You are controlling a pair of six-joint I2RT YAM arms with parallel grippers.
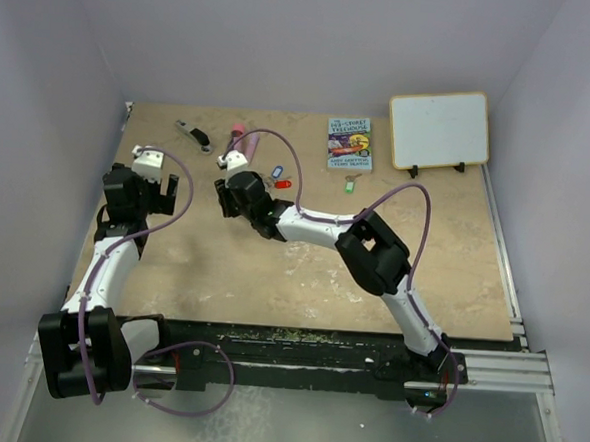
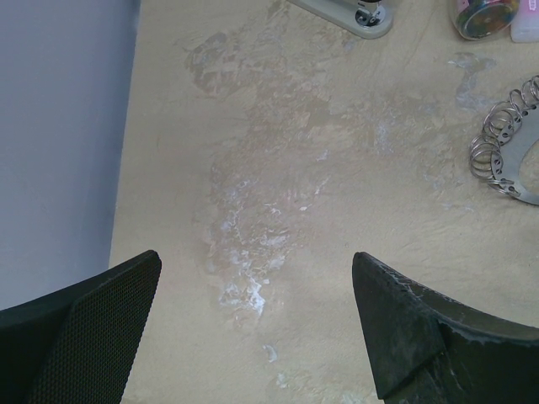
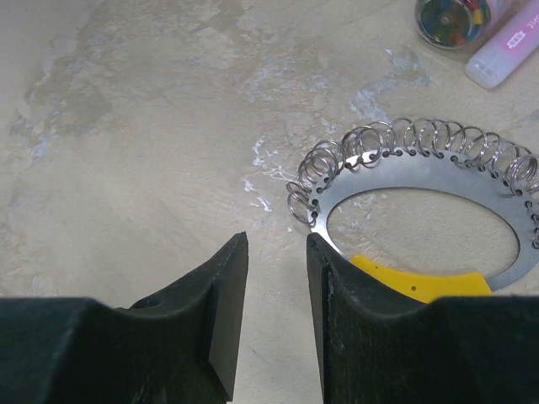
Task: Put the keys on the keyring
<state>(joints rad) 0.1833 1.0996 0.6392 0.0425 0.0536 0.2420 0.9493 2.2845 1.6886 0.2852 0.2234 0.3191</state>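
Note:
The keyring [image 3: 421, 172] is a flat silver oval plate with wire loops along its rim and a yellow stretch, lying on the table. It also shows at the right edge of the left wrist view [image 2: 504, 151]. My right gripper [image 3: 276, 240] is narrowly open with nothing between its jaws, and its right fingertip [image 3: 324, 261] overlaps the ring's near-left edge. In the top view the right gripper [image 1: 226, 199] hides the ring. The blue key [image 1: 275, 170], red key [image 1: 282, 184] and green key [image 1: 350, 184] lie loose beyond it. My left gripper [image 2: 257, 257] [image 1: 148, 194] is wide open and empty over bare table.
A black-and-silver tool [image 1: 190, 132] [image 2: 354, 13] and a pink tube [image 1: 237, 130] [image 3: 505, 50] lie at the back. A clear jar of coloured bits [image 3: 450, 21] lies by the tube. A book [image 1: 350, 142] lies flat and a small whiteboard [image 1: 439, 130] stands at the back right.

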